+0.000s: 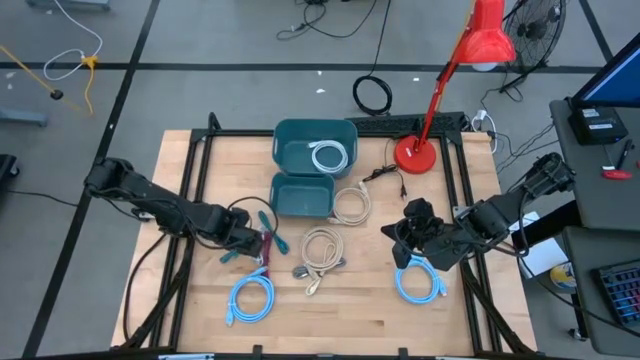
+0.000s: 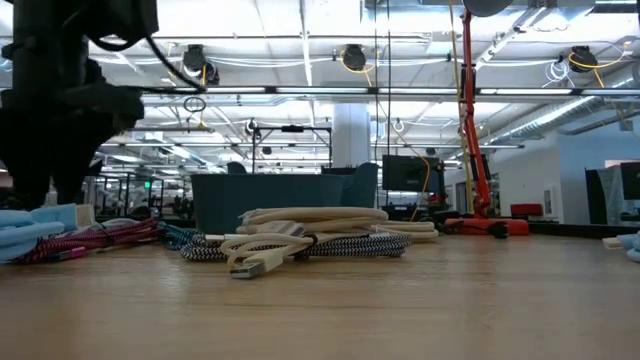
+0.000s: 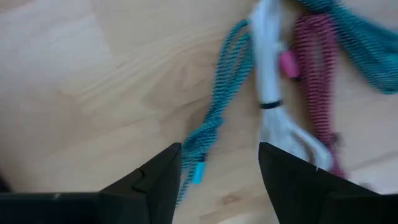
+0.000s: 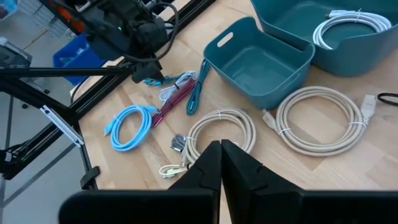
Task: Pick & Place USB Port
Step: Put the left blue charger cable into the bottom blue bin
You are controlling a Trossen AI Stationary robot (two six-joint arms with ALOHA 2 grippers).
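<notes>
My left gripper (image 3: 217, 171) is open and low over the table's left-middle (image 1: 247, 240). Its fingers stand on either side of the teal braided USB cable (image 3: 214, 118), near the cable's light-blue plug end (image 3: 197, 173), without a visible touch. A white bundled cable (image 3: 268, 81) and a magenta braided cable (image 3: 314, 74) lie beside it on the wood. My right gripper (image 4: 221, 163) is shut and raised at the table's right-middle (image 1: 415, 235), just beyond a light-blue coil (image 1: 418, 282).
Two teal bins sit at the far middle: the larger (image 1: 300, 135) holds a white cable (image 1: 330, 156), and the smaller (image 1: 302, 195) holds nothing I can see. Beige coils (image 1: 322, 250) (image 1: 350, 205), another light-blue coil (image 1: 250, 298), a black cable (image 1: 385, 178) and a red lamp base (image 1: 413, 153) share the table.
</notes>
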